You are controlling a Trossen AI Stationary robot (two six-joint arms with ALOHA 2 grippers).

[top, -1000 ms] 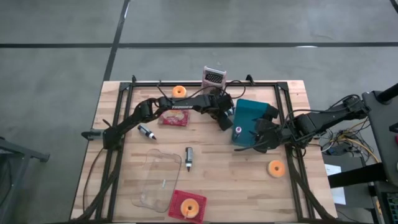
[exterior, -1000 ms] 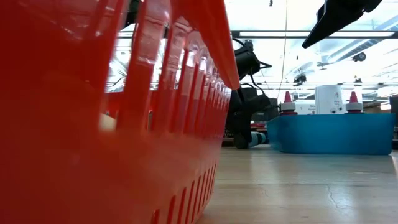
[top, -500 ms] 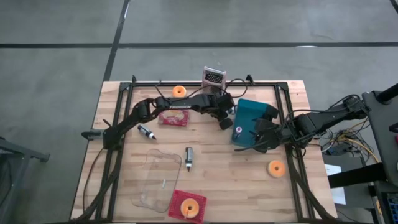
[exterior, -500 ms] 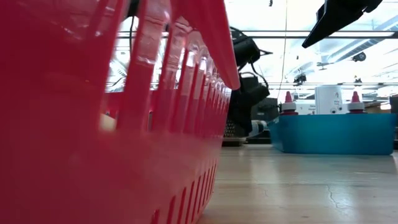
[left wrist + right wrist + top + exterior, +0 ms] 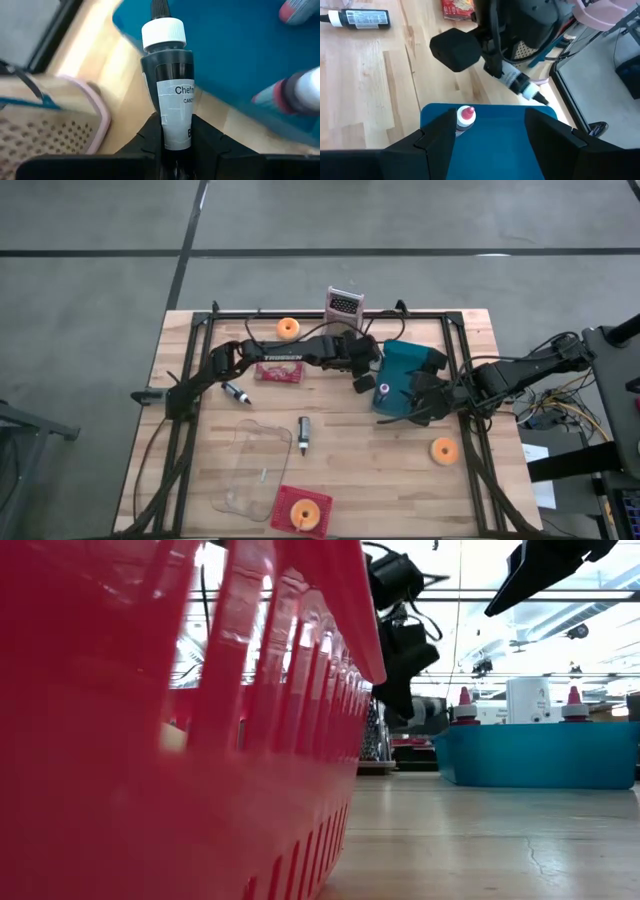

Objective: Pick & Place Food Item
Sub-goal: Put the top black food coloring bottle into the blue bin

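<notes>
My left gripper (image 5: 366, 383) is shut on a small dark bottle (image 5: 167, 85) with a white cap and a white label. It hangs above the table, close to the left wall of the blue bin (image 5: 405, 375). The right wrist view shows the bottle (image 5: 519, 82) slanting cap-down toward that wall. My right gripper (image 5: 490, 135) stands open above the bin's right part, with a red-capped bottle (image 5: 464, 116) inside the bin ahead of it. I cannot tell whether its fingers touch the bin. My left gripper pinches the bottle's lower body (image 5: 175, 127), below the label's middle, between its two fingers. The fingers slant down from the table's left and lie along the bottle. The capped end (image 5: 164, 32) points on past the fingertips. The bottle is lifted clear of the table.
A pink grater (image 5: 345, 303) stands at the far edge, just behind the left gripper. Also on the table are a red packet (image 5: 280, 370), two small dark bottles with white caps, orange rings (image 5: 287, 327) (image 5: 443, 450) and a clear tray (image 5: 255, 470). A red basket (image 5: 302, 510) stands at the near edge.
My left gripper has risen from table height, staying shut on the dark bottle, and its wrist has rolled. The bottle, which was low by the bin's left wall, now hangs clear of the table.
</notes>
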